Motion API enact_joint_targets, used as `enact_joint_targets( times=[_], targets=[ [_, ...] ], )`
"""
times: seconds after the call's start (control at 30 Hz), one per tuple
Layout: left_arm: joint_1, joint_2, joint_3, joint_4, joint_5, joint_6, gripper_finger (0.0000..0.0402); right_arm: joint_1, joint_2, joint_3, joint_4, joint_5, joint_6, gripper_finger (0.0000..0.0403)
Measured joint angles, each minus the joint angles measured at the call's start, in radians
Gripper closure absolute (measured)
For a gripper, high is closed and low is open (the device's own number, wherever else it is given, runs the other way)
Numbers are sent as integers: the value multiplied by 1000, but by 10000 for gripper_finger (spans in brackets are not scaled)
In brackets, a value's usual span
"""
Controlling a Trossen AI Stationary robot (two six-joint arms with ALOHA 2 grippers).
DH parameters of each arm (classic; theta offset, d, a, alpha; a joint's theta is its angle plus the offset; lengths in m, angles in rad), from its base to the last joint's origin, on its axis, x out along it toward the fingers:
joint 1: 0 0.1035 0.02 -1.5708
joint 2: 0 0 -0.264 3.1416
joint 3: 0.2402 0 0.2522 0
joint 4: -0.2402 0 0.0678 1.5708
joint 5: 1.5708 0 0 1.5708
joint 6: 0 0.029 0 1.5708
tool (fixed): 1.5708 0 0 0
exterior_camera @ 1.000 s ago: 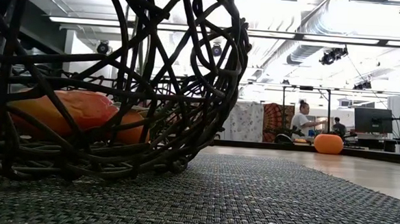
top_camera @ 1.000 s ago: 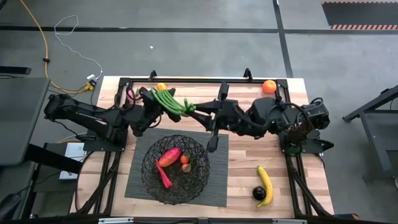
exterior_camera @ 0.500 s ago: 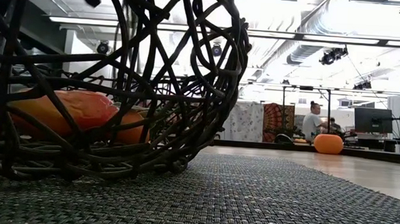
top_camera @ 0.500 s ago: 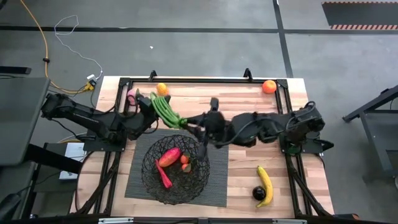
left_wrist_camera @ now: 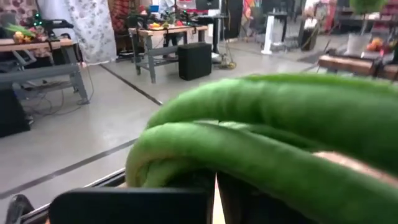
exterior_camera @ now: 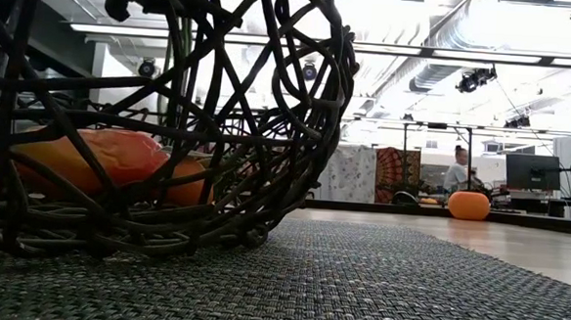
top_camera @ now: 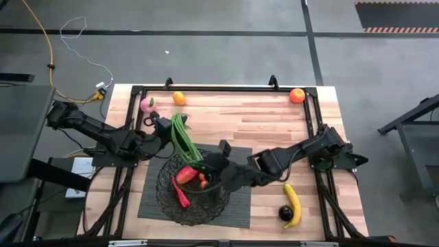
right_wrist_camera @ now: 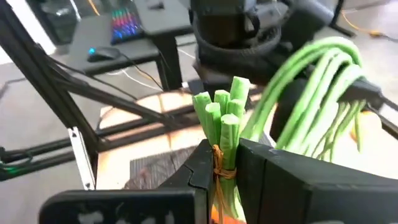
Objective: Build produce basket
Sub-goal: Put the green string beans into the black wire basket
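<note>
right hand (right_wrist_camera: pixel 217 171) pinches green beans (right_wrist_camera: pixel 219 134) by cut ends | left hand (top_camera: pixel 167 129) grips other end | high view shows basket (top_camera: pixel 206 204) under them

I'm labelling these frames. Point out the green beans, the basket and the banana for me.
green beans (top_camera: pixel 182 137), high view, middle of the bundle.
basket (top_camera: pixel 180 214), high view, wire rim nearest the camera edge.
banana (top_camera: pixel 293 202), high view, middle of its curve.

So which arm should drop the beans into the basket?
Likely the right: its end effector grips the beans at their tied end above the basket. The left end effector grips their far end, outside the rim.
</note>
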Motion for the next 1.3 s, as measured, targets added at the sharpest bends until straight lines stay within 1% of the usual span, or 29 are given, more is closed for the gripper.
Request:
enact_joint_targets(
  times=[0.13, 0.2, 0.27, 0.43, 0.57, 0.7, 0.8, 0.93, 1.13, 1.3],
  targets=[
    [-13, 23, 1, -14, 43, -48, 401, 21, 2, 0, -85, 29, 83, 377],
    [-19, 52, 1, -21, 71, -76, 401, 31, 5, 0, -125, 38, 112, 377],
    [-27, 90, 1, -23, 75, -103, 401, 40, 11, 0, -150, 37, 146, 377],
    [-47, 174, 1, -12, 78, -173, 401, 70, 44, 0, -213, 22, 226, 377],
    [-53, 220, 0, -15, 116, -203, 401, 96, 90, 0, -241, -20, 289, 377],
    [-53, 255, 0, 3, 174, -205, 401, 120, 142, 0, -242, -91, 300, 377],
    [-53, 276, 1, 4, 220, -205, 401, 128, 174, 0, -212, -148, 297, 377],
    [-55, 308, 1, 2, 276, -204, 401, 128, 212, 0, -148, -191, 296, 377],
    [-80, 350, 1, -1, 323, -208, 401, 127, 235, 0, -96, -239, 290, 377],
    [-97, 355, 1, -22, 328, -204, 401, 126, 261, 0, -83, -293, 300, 377]
  ],
)
